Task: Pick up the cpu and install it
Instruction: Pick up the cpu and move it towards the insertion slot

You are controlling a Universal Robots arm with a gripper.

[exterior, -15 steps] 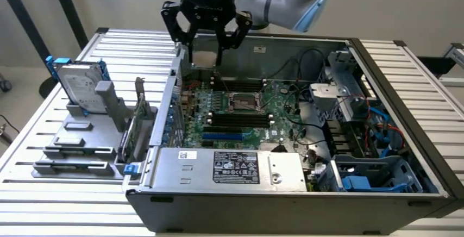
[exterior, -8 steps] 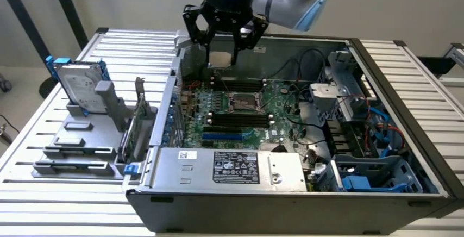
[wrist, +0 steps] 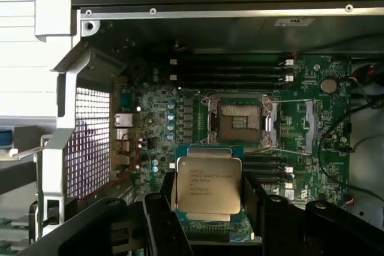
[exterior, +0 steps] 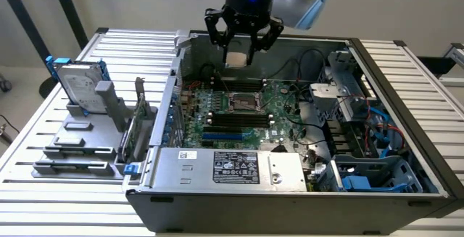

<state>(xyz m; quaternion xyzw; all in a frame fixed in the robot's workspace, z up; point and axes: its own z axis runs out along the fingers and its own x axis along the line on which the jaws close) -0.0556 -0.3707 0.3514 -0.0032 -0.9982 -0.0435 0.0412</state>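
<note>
The cpu [wrist: 208,185] is held lifted, gripped between the jaws of the gripper [exterior: 239,52], above the open computer case [exterior: 217,211]; the socket [wrist: 240,118] on the board is seen empty. Installing is judged still to be done.

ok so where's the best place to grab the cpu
By two opposite side edges, coming straight down from above. The cpu is a thin flat square with its metal lid facing up, so only the edges offer a pinch. The claw holds it that way now, above the motherboard.
</note>
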